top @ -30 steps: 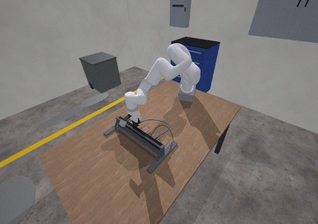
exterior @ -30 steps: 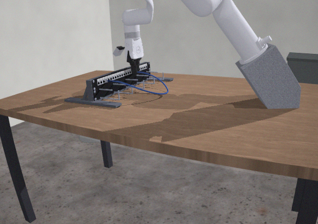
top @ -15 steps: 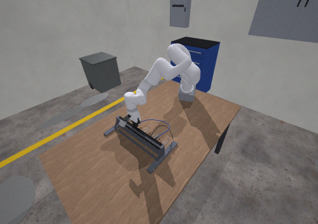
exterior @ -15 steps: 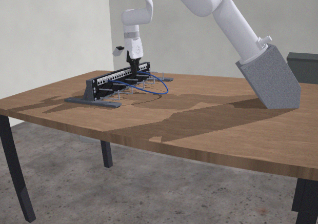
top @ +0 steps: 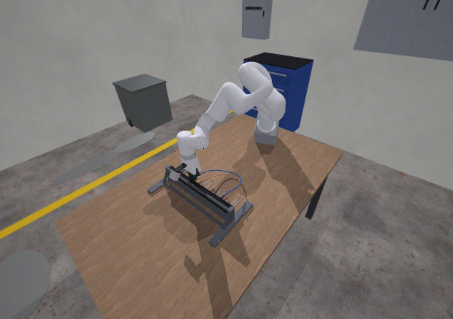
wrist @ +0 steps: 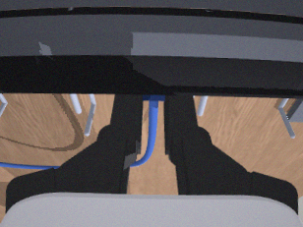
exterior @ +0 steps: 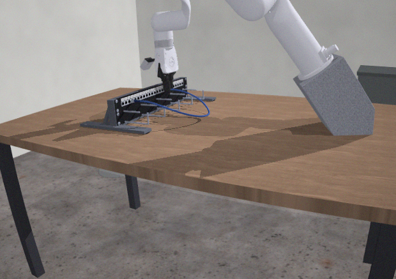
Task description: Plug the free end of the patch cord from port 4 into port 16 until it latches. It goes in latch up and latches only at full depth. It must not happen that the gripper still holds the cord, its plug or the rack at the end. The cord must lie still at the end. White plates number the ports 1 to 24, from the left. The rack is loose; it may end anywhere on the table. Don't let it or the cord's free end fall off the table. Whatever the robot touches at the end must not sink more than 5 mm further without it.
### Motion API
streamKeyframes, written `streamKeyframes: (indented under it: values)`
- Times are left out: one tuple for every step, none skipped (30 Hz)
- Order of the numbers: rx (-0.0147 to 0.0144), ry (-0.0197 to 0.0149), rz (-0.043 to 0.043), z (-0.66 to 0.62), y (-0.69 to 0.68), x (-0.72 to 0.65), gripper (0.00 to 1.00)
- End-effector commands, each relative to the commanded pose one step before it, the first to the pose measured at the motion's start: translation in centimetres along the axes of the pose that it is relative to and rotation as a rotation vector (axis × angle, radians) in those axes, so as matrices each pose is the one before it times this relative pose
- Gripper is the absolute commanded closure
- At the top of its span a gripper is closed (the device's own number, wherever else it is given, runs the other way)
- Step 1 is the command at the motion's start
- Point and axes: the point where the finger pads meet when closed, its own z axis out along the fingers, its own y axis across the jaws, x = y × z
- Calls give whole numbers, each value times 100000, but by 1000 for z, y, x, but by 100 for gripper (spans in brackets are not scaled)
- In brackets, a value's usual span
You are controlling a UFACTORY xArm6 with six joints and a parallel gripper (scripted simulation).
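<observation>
The loose grey rack (top: 218, 237) (exterior: 112, 110) stands on the wooden table (top: 128, 256) (exterior: 255, 173), with its black patch panel (exterior: 138, 97) (wrist: 151, 33) showing a row of white number plates. The blue patch cord (top: 234, 177) (exterior: 204, 110) (wrist: 154, 137) loops from the panel's left part out over the table and back to my gripper. My gripper (top: 193, 177) (exterior: 167, 89) (wrist: 153, 86) hangs upright at the panel's face, right of its middle. It is shut on the cord's free end. The plug itself is hidden behind the fingers and the panel's top edge.
Grey cable bars (exterior: 150, 115) stick out from the rack in front of the panel, under the cord. The arm's grey base block (top: 265, 136) (exterior: 336, 99) stands at the table's far end. A blue cabinet (top: 292, 88) stands beyond the table.
</observation>
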Motion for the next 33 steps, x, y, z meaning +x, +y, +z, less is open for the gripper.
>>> streamKeyframes:
  values:
    - [-128,325,-39,-135,36,122,100]
    - [0,0,0,0,0,0,100]
    - [0,0,0,0,0,-1,100]
    - [0,0,0,0,0,-1,100]
    - [0,0,0,0,0,0,100]
    - [0,0,0,0,0,0,100]
    - [0,0,0,0,0,0,100]
    - [3,-9,3,3,0,-4,100]
    - [3,-9,3,3,0,-4,100]
    - [3,-9,3,3,0,-4,100]
    - [3,-8,2,3,0,-4,100]
    - [2,-8,2,3,0,-4,100]
    - [2,-8,2,3,0,-4,100]
    - [2,-7,2,2,0,-3,100]
    - [2,-7,2,2,0,-3,100]
    - [2,-7,2,2,0,-3,100]
    - [2,-6,2,2,0,-3,100]
    - [0,0,0,0,0,0,100]
    - [0,0,0,0,0,0,100]
    - [-17,79,-29,-20,-6,37,62]
    - [2,-5,2,2,0,-2,62]
    - [5,-9,0,4,-2,-3,62]
    - [8,-14,0,6,-3,-5,62]
    - [9,-17,1,7,-3,-6,62]
    - [8,-16,1,6,-3,-6,62]
    - [6,-13,1,5,-2,-5,62]
    - [4,-8,0,3,-2,-3,62]
    - [2,-4,0,2,-1,-1,62]
    - [1,0,-1,0,-1,0,62]
    - [-1,2,-1,-1,0,1,62]
    - [-1,4,-1,-1,0,2,62]
    - [-2,5,-1,-2,0,2,62]
    - [-2,5,-1,-2,1,2,62]
